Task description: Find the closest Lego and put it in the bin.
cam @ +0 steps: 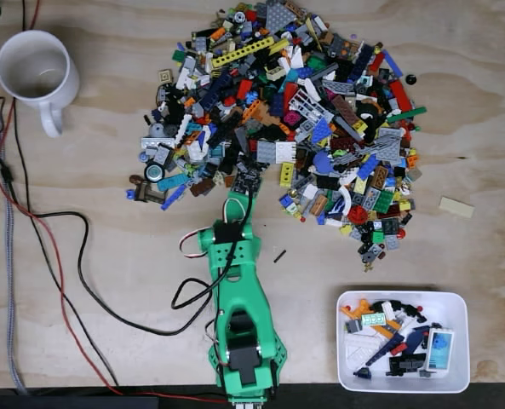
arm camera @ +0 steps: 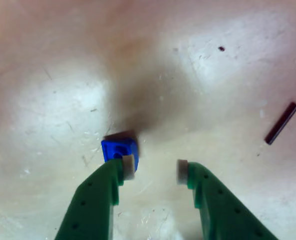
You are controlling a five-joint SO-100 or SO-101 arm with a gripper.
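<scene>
One blue Lego [arm camera: 119, 148] lies on the desk [arm camera: 53, 90] in the wrist view, touching the left fingertip [arm camera: 129, 167] and outside the gap. Jaws stand released, empty. Judged remedy: shift left to straddle it before clenching. Bin [cam: 461, 341] waits lower right.

Hobby/maker workbench, prob. home lab. Evidence: bare plywood desk [cam: 107, 213], unfinished grain, scuffed in wrist view. Green 3D-printed arm [cam: 239, 315] w/ exposed servo wiring. Loose red + black cables [cam: 60, 256] trailing over desk, left side of fixed view. Big unsorted Lego pile [cam: 295, 119] dumped straight on wood. White mug [cam: 37, 72] parked top left. White bin [cam: 461, 341] w/ assorted pieces, bottom right. No industrial fixtures; DIY setup.
</scene>
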